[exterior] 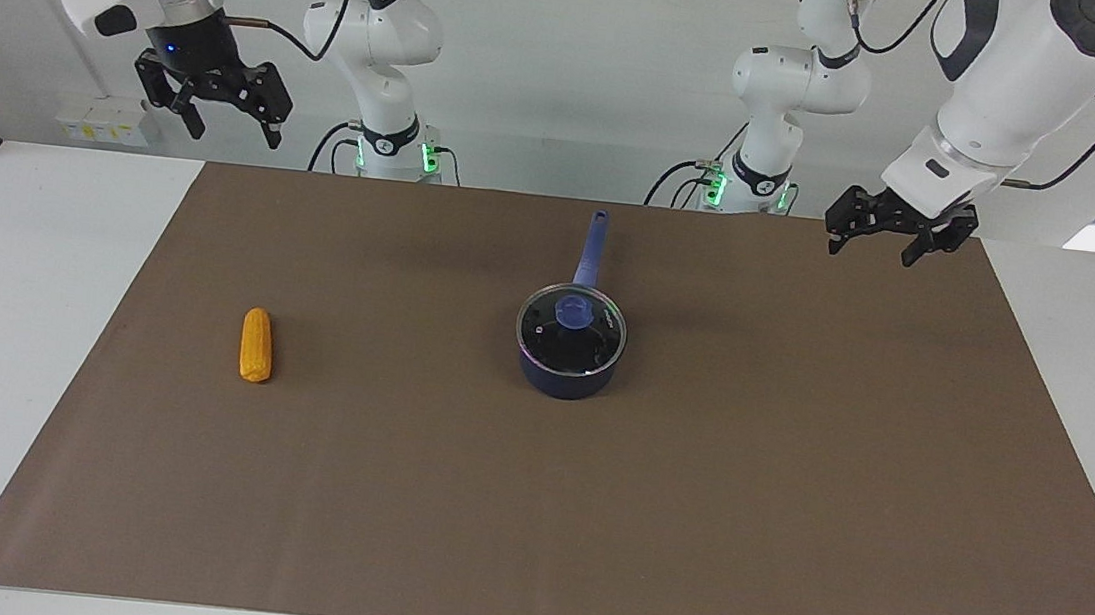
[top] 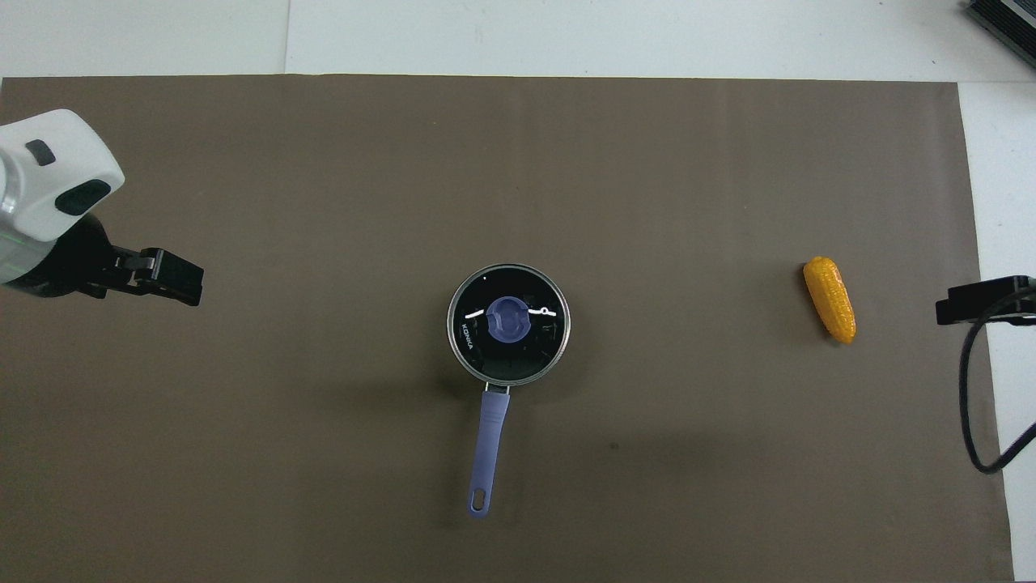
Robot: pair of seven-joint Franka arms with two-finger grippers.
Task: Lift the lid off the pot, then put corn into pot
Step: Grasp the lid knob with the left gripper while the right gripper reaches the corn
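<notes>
both arms wait raised at opposite ends of the brown mat (exterior: 688, 522): the left gripper (exterior: 899, 237) hangs over the mat at its own end with fingers spread and nothing in them, and the right gripper (exterior: 225, 112) hangs over the white table (exterior: 26, 298) at the other end, fingers apart and empty too. mid-mat, the pot (exterior: 567, 370) sits with its handle (exterior: 591, 249) pointing toward the robots and the lid (exterior: 572, 327) seated on it. the corn (exterior: 257, 345) lies well apart toward the right arm's end.
</notes>
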